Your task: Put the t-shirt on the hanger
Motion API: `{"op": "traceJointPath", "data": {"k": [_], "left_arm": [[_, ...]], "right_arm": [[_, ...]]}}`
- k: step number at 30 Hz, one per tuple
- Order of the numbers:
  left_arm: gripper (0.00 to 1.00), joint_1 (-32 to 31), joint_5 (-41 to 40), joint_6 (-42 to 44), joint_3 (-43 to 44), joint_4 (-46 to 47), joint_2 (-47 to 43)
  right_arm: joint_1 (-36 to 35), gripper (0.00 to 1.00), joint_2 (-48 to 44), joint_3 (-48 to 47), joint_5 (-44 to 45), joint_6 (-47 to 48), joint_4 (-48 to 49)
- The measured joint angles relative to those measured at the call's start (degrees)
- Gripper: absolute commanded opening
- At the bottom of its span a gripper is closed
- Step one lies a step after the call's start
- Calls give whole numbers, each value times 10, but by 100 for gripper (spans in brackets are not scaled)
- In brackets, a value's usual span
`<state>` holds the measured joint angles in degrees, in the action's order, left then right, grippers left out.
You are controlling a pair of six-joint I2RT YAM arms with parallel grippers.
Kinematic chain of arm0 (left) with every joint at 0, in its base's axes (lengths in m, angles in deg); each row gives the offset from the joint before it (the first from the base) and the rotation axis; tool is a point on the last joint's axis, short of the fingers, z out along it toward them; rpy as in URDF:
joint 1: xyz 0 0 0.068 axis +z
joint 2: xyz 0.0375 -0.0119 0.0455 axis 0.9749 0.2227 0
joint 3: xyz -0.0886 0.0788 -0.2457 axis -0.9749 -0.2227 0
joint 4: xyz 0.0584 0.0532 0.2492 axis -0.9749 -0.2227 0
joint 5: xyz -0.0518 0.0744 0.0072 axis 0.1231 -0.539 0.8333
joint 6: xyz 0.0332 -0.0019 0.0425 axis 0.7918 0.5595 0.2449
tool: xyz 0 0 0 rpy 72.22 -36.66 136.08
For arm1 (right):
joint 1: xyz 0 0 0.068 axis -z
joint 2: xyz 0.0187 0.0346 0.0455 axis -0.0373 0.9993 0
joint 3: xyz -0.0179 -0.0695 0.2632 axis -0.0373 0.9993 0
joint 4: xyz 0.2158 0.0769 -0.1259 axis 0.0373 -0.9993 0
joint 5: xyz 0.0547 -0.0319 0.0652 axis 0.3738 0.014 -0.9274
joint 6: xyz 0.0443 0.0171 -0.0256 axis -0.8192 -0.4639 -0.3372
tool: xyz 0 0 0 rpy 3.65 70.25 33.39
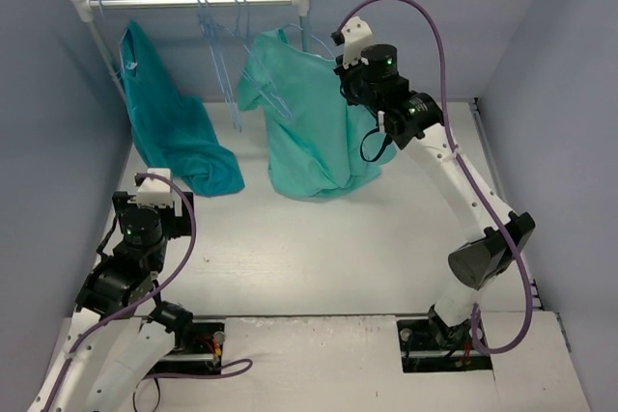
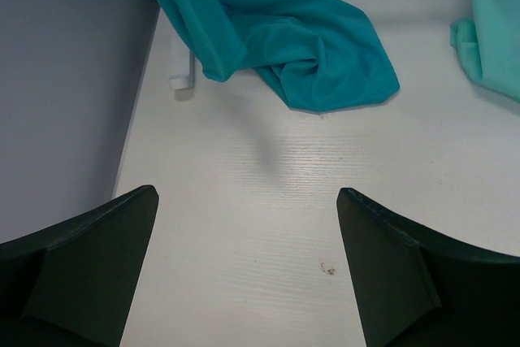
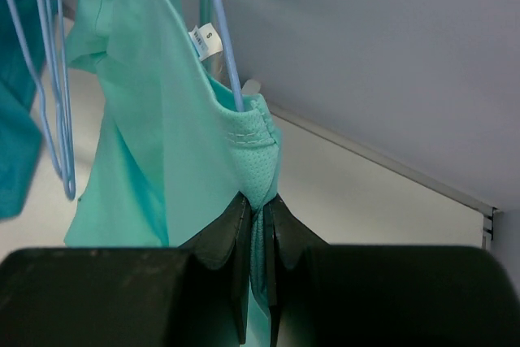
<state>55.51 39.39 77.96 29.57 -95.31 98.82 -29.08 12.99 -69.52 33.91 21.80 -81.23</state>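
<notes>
1. White bench point(image 1: 319, 258), boxed in by pale blue-grey walls on three sides.
2. Lower left of the top view: the left pincer point(image 2: 246, 194) is spread wide and grips nothing. It hangs over bare bench, and a few dark specks lie between its fingers.
3. Just beyond it, a darker turquoise garment point(image 2: 309, 46) hangs from the left end of the rail. Its lower end is heaped on the bench beside the rail foot point(image 2: 183, 81).
4. The right arm reaches from lower right to upper centre of the top view. The right pincer point(image 3: 258, 201) is closed tight on the stitched neck edge of the t-shirt point(image 1: 309, 132).
5. The t-shirt is in the upper centre of the top view. Its top is held up near the rail's right end and its bottom is bunched on the bench.
6. In the right wrist view, the hanger point(image 3: 227, 62) wire runs down into the neck opening, just beside the white tag point(image 3: 205, 41). I can't tell whether its hook is on the rail.
7. Farthest back, a white-and-metal rail point(image 1: 193, 3) runs along the top of the frame. Spare pale-blue hangers point(image 1: 220, 36) hang between the two garments.
</notes>
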Motion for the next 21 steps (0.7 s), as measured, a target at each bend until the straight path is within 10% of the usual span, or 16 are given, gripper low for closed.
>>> {"op": "traceJointPath", "data": {"k": [21], "left_arm": [[88, 0, -6, 0, 0, 0, 0]], "right_arm": [[-33, 0, 123, -102, 46, -21, 45]]}}
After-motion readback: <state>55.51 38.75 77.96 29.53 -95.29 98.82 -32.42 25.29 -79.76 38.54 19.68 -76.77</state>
